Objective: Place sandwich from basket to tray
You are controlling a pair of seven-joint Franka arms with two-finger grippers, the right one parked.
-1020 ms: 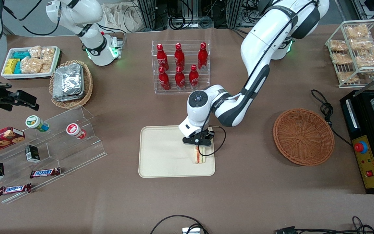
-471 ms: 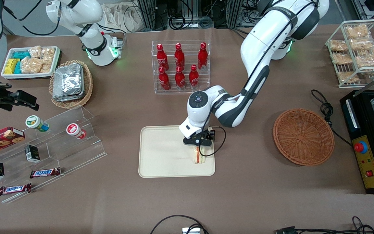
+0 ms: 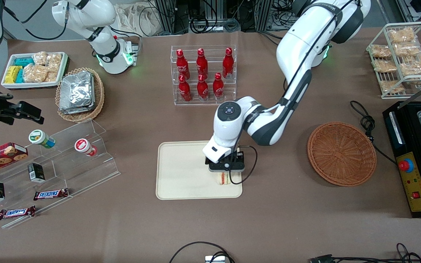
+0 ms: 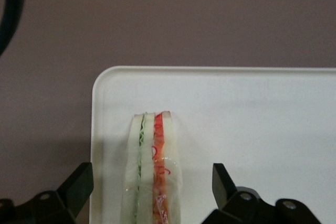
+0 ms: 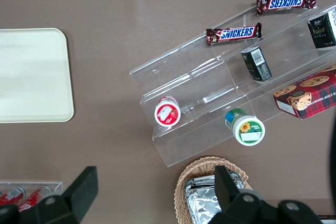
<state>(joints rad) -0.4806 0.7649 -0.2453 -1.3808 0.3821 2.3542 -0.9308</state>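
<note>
The gripper (image 3: 226,171) of the left arm hangs above the tray (image 3: 181,175), near the tray's edge that faces the basket (image 3: 341,153). Its jaws stand apart, and the wrist view shows each dark fingertip (image 4: 79,184) clear of the wrapped bread, with bare gaps on both sides.

The sandwich (image 4: 153,169) stands on its edge on the tray (image 4: 252,129), between the jaws and below them, untouched by either. Its layers run lengthwise between the jaws: pale bread outside, a thin green line and a red-orange line within, all under clear wrap. In the front view only the sandwich's (image 3: 225,179) end nearer the camera shows past the gripper; the rest is covered by the wrist. One jaw hangs over the tray's rim, where the brown worktop (image 4: 168,19) begins, and the other hangs over the tray's flat floor.

The basket sits on the worktop (image 3: 276,219) well apart from the jaws, toward the working arm's end, and nothing shows inside it. A clear rack of red bottles (image 3: 202,75) stands farther from the front camera than the jaws. Toward the parked arm's end lie a tan wicker basket of foil packets (image 3: 79,93), a white bin of snacks (image 3: 35,69) and a clear stepped stand (image 3: 68,164) with chocolate bars and small jars. A wire rack of bagged snacks (image 3: 402,54) stands toward the working arm's end.
</note>
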